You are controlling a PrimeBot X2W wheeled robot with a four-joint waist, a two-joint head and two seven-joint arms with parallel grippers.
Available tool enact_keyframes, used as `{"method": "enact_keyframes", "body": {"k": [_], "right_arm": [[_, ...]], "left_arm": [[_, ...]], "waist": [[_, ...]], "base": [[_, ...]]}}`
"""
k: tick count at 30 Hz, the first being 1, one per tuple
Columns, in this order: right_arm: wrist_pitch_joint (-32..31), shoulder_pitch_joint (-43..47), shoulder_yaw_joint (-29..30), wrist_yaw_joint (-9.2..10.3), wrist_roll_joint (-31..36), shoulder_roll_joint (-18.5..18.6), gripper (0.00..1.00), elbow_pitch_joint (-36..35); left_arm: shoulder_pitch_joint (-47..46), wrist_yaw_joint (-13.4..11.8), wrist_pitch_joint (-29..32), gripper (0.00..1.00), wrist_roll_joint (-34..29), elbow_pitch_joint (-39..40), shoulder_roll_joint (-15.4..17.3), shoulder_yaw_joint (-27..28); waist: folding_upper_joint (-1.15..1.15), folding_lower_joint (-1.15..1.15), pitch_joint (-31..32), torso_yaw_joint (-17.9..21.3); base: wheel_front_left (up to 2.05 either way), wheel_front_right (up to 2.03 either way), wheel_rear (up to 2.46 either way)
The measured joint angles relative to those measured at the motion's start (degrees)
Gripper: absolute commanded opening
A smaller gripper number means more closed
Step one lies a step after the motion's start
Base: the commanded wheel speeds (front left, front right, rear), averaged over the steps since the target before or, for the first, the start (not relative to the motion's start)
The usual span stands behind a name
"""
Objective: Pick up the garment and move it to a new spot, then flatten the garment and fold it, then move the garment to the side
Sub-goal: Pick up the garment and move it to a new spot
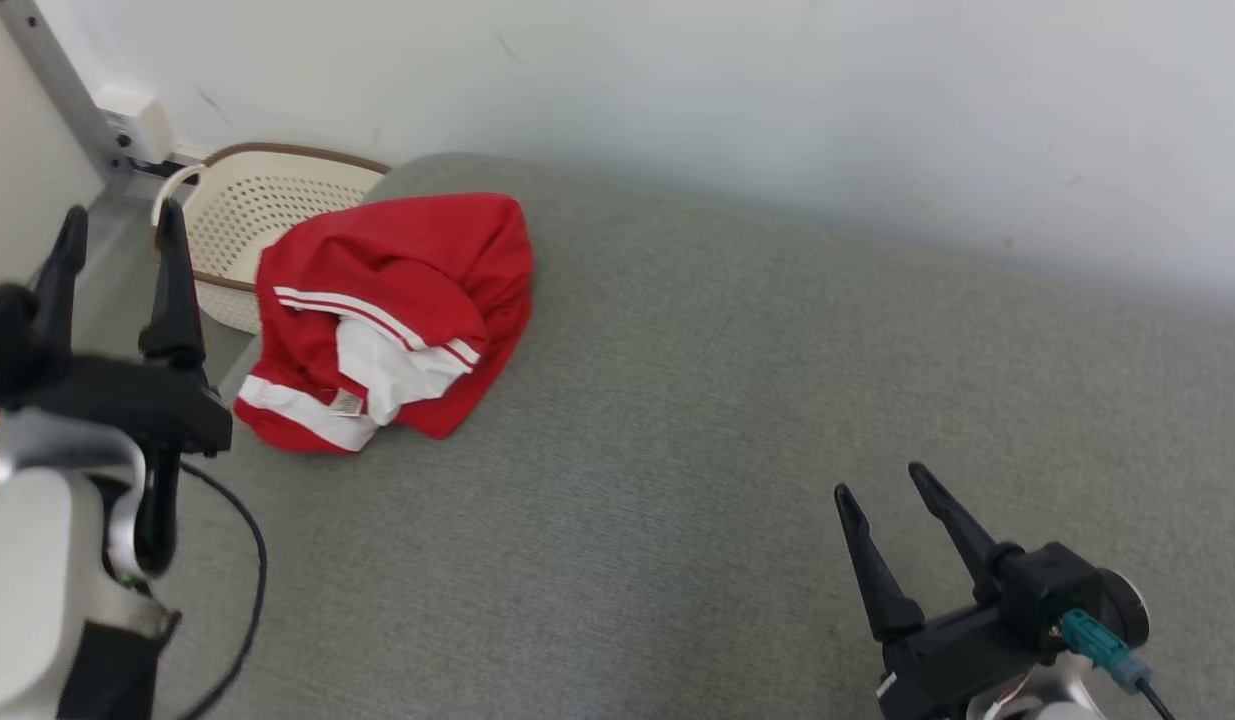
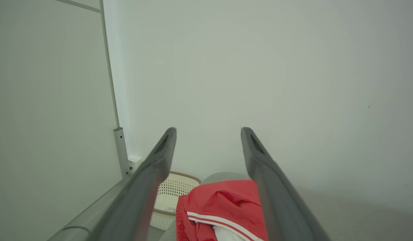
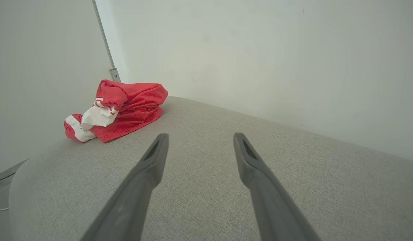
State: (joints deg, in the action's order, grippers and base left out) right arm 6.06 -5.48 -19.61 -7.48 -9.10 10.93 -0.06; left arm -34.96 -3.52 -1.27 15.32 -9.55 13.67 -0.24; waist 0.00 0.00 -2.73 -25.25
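Two tools show, one on each arm, and both are released, their dark fingers spread wide with nothing between them. The left tool [image 1: 120, 210] hovers off the near left side of the grey cushion [image 1: 737, 420], fingers pointing toward the far wall [image 1: 777, 90]. In the left wrist view the left tool [image 2: 209, 130] frames the wall, with the garment [image 2: 223, 201] low between its fingers. The right tool [image 1: 879, 480] hangs over the near right part of the cushion, well apart from the garment. In its own wrist view the right tool [image 3: 200, 135] points across bare grey fabric.

There is one garment [image 1: 407, 270], red with white stripes and a white panel, lying crumpled at the far left corner of the cushion, its near left part at the cushion's left edge.

There is one basket [image 1: 267, 195], cream, perforated, with a brown rim, standing just off that far left corner by the wall. The garment lies outside it, on the cushion; from the head view its left edge overlaps the basket's rim. Whether they touch cannot be told.
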Motion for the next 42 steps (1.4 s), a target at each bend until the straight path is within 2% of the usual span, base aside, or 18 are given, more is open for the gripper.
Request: {"method": "enact_keyframes", "body": {"k": [5, 12, 19, 24, 25, 26, 27, 30, 36, 42], "right_arm": [[-0.04, -2.66, -0.60, 0.00, -0.15, 1.42, 1.00, -0.83], [0.02, -5.24, -0.83, 0.00, -0.56, 3.28, 1.00, -1.31], [0.48, -7.04, -0.91, 0.00, -0.97, 4.52, 1.00, -1.66], [0.55, -7.99, -1.07, 0.00, -1.25, 4.85, 1.00, -1.63], [0.55, -8.10, -1.08, 0.00, -1.32, 4.86, 1.00, -1.60], [0.55, -8.10, -1.09, 0.00, -1.40, 4.86, 1.00, -1.54], [0.54, -8.10, -1.09, 0.00, -1.40, 4.86, 1.00, -1.45], [0.52, -8.10, -0.85, 0.00, -1.47, 4.86, 1.00, -1.18], [0.49, -7.56, -0.26, 0.00, -1.54, 4.57, 1.00, -0.66], [0.51, -6.48, -0.59, 0.00, -1.90, 3.52, 1.00, -0.07]], "left_arm": [[-8.15, 2.54, 4.38, 1.00, 2.35, -12.81, 0.64, -0.69], [-14.41, 5.01, 7.58, 1.00, 4.67, -29.04, 0.43, -1.01], [-17.97, 6.48, 10.73, 1.00, 7.48, -40.32, 0.36, -0.32], [-19.80, 7.00, 10.90, 1.00, 8.54, -44.91, 0.74, 0.09], [-20.24, 7.11, 10.79, 0.80, 8.97, -45.67, 0.83, 0.14], [-20.53, 7.40, 10.62, 0.33, 9.12, -46.30, 0.92, 0.15], [-20.80, 7.50, 10.20, 0.00, 9.32, -46.86, 1.00, 0.16], [-21.89, 7.34, 7.09, 0.00, 8.95, -47.43, 1.75, -0.08], [-24.46, 4.74, -2.00, 0.00, 6.16, -45.89, 3.34, -1.00], [-25.40, 2.87, -8.57, 0.00, 3.87, -42.59, 4.34, -2.19]], "waist": [[0.00, 0.00, -2.99, 2.70], [0.00, 0.01, -7.98, 7.31], [0.01, 0.01, -13.00, 11.50], [0.01, 0.01, -15.71, 13.91], [0.01, 0.01, -16.12, 14.29], [0.01, 0.02, -16.49, 14.65], [0.01, 0.01, -16.79, 14.95], [0.01, 0.02, -17.29, 15.49], [0.01, 0.00, -15.87, 15.01], [0.01, 0.00, -12.93, 14.23]], "base": [[0.00, 0.00, 0.00], [0.00, 0.00, 0.00], [0.00, 0.00, 0.00], [0.00, 0.00, 0.00], [0.00, 0.00, 0.00], [0.00, 0.00, 0.00], [0.00, 0.00, 0.00], [0.00, 0.00, 0.00], [0.00, 0.00, 0.00], [0.00, 0.00, 0.00]]}}
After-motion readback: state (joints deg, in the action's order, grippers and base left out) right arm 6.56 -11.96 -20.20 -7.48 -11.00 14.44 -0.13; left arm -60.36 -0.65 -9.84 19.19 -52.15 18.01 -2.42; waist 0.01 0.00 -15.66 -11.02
